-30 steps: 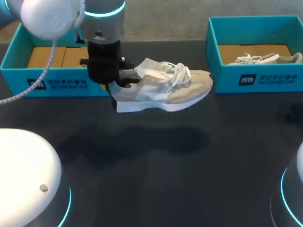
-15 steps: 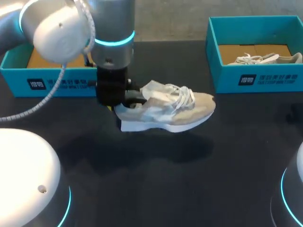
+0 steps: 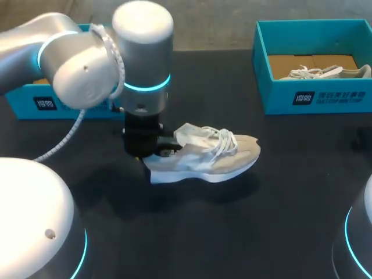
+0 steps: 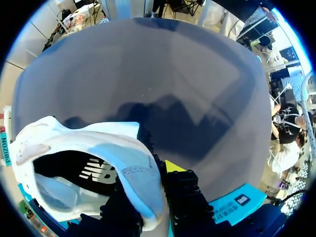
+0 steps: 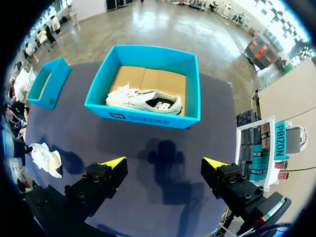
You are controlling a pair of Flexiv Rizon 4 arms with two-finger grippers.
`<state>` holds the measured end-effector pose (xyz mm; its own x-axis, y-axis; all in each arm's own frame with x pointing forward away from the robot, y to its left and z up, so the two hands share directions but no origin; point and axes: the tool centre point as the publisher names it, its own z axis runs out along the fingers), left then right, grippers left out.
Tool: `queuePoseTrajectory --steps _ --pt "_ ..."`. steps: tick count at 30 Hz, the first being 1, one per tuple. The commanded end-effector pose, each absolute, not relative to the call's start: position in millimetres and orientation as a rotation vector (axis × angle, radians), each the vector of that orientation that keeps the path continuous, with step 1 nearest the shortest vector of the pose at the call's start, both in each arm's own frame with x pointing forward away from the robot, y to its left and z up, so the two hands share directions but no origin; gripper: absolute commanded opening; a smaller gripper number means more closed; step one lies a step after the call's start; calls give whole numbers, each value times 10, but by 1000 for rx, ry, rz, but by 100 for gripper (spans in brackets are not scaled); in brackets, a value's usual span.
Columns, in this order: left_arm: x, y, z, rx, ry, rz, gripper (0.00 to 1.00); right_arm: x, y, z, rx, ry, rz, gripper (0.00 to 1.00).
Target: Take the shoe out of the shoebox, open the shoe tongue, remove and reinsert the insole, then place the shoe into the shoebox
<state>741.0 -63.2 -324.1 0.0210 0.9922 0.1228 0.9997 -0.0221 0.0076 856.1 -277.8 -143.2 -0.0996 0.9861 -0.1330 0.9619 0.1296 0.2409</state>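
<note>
Left gripper clamps the sneaker's heel collar, sole toward the table, seemingly to set it down; right gripper gapes open.

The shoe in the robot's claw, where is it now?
In the head view, the shoe is near the table's middle, its heel held in the left claw, just in front of the left shoebox.

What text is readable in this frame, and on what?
The right shoebox front: white logo and print, too small to read.
The left shoebox front: white print, too blurred to read.
The insole of the shoe: white logo, left wrist view; no words readable.
</note>
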Motion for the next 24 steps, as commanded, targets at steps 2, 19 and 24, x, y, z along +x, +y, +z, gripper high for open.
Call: queuePoseTrajectory --steps 2,19,24 --pt "7459 -708 -3519 -2167 -2122 -148 0 8564 -2776 -1434 1912 2148 133 100" --pt "7457 -688 -4028 -2116 -2102 -198 0 8564 -2776 -1434 1912 2148 133 100" --pt "7446 -677 -4044 -2108 -2103 -178 61 8564 -2776 -1434 1912 2148 133 100"
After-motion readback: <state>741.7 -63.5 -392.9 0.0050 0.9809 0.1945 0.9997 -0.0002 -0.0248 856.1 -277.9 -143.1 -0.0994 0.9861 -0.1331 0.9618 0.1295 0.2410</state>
